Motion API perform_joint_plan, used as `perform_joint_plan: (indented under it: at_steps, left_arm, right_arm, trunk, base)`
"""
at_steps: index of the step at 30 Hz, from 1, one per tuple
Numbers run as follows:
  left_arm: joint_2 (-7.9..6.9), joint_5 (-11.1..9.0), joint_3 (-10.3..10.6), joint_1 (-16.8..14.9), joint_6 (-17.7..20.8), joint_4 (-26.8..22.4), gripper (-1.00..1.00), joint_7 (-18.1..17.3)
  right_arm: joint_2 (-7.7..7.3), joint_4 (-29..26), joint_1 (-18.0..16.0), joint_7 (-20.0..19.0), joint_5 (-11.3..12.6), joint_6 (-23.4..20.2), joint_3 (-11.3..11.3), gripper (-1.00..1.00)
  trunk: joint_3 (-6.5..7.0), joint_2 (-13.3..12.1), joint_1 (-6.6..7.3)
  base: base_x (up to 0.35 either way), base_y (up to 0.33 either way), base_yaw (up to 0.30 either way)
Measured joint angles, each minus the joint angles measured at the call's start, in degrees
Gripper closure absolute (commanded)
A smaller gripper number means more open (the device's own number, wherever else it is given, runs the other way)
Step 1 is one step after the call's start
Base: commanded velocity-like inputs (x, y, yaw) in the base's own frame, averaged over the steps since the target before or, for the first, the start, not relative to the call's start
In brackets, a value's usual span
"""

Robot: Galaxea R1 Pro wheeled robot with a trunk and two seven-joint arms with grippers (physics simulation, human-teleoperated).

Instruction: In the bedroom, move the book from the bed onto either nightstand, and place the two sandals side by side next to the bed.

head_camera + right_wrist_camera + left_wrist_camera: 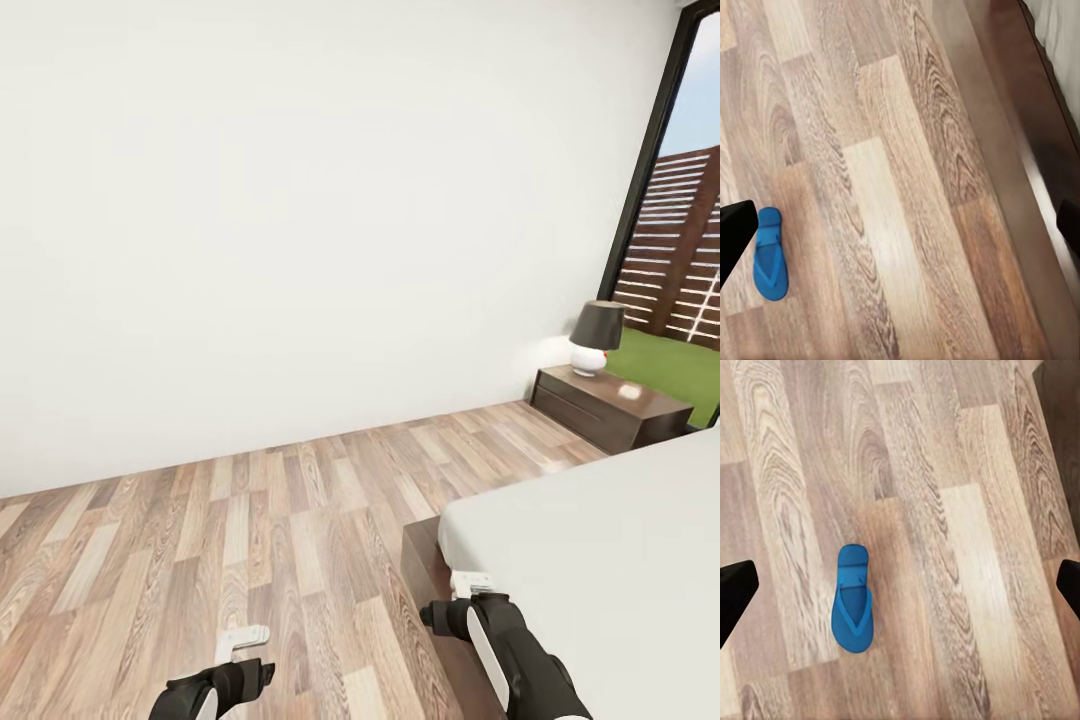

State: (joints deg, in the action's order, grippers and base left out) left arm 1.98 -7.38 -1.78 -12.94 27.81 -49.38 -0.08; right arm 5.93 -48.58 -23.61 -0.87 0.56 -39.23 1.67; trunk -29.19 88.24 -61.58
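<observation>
a bright blue flat flip-flop sandal is seen lying alone on the wood-plank floor near the pale grey bed's dark frame corner, beneath both empty, spread-open grippers, left and right.

- I see the bed at lower right: pale grey mattress on a dark brown frame.
- The nightstand stands beyond it by the white wall, carrying a lamp with a dark shade and white base.
- The window shows a slatted fence and grass.
- Wood-plank floor spans the left.
- My left arm and right arm show along the bottom edge.
</observation>
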Motion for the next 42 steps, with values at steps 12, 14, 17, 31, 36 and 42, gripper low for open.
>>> perform_joint_plan:
  at_steps: [12,14,17,31,36,42]
  left_arm:
    - [0.11,-0.9,0.0,0.0,-0.1,0.1,-1.0,0.0]
    - [0.14,-1.0,0.1,0.0,-0.1,0.1,-1.0,0.0]
    - [0.17,-1.0,0.1,0.0,-0.2,0.1,-1.0,0.0]
    - [0.24,-1.0,0.1,0.0,-0.2,0.1,-1.0,0.0]
    - [0.26,-1.0,0.1,0.0,-2.2,0.3,-1.0,0.0]
    - [0.26,-0.9,0.1,0.0,-4.5,2.2,-1.0,0.0]
  right_arm:
    - [0.17,-0.1,0.0,-8.3,15.5,0.4,-2.0,-1.0]
    - [0.09,-0.2,0.0,-14.7,21.4,0.4,-5.7,-1.0]
    - [0.09,-0.2,0.0,-16.8,23.6,0.4,-7.5,-1.0]
    - [0.14,0.2,0.0,-31.0,24.2,0.6,-8.1,-1.0]
    - [0.14,0.6,0.0,-31.2,24.1,0.7,-8.1,-1.0]
    - [0.14,0.7,0.0,-31.2,24.2,0.7,-8.1,-1.0]
  trunk:
    - [-2.16,4.8,-2.64]
    - [-2.51,5.6,-3.08]
    - [-3.05,6.8,-3.74]
    - [-5.57,12.4,-6.81]
    - [-6.47,14.4,-7.91]
    - [-7.54,16.9,-9.23]
  base:
    - [0.0,0.0,0.0]
    - [0.0,0.0,0.0]
    - [0.0,0.0,0.0]
    - [0.0,0.0,0.0]
    - [0.0,0.0,0.0]
    - [0.0,0.0,0.0]
